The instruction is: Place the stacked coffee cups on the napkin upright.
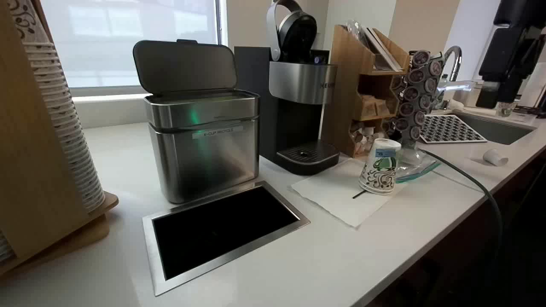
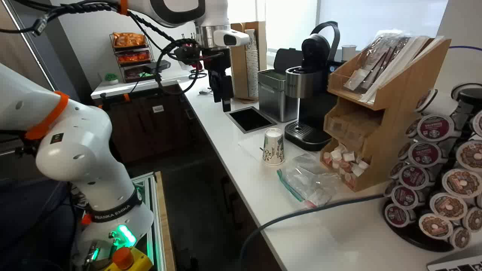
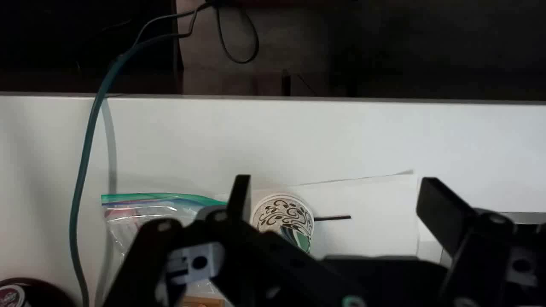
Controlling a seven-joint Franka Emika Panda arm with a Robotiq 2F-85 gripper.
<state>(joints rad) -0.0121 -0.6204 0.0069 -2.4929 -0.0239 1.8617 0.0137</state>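
Note:
The stacked coffee cups (image 1: 379, 168) are white with dark swirls and green print. They stand upside down, wide rims down, on the napkin (image 1: 328, 196). In both exterior views the cups (image 2: 273, 148) are near the edge of the napkin (image 2: 246, 145); they show also in the wrist view (image 3: 283, 217). My gripper (image 2: 221, 101) hangs high above the counter, apart from the cups. In the wrist view my gripper (image 3: 335, 192) is open and empty, with the cups seen below near the left finger. A finger hides part of them.
A dark stirrer (image 1: 360, 194) pokes out beside the cups. A plastic bag (image 2: 308, 180) and hose (image 2: 301, 212) lie nearby. The coffee machine (image 1: 303, 94), steel bin (image 1: 204, 149), wooden organizer (image 2: 399, 124) and pod carousel (image 2: 440, 180) stand around. A framed opening (image 1: 230, 226) is in the counter.

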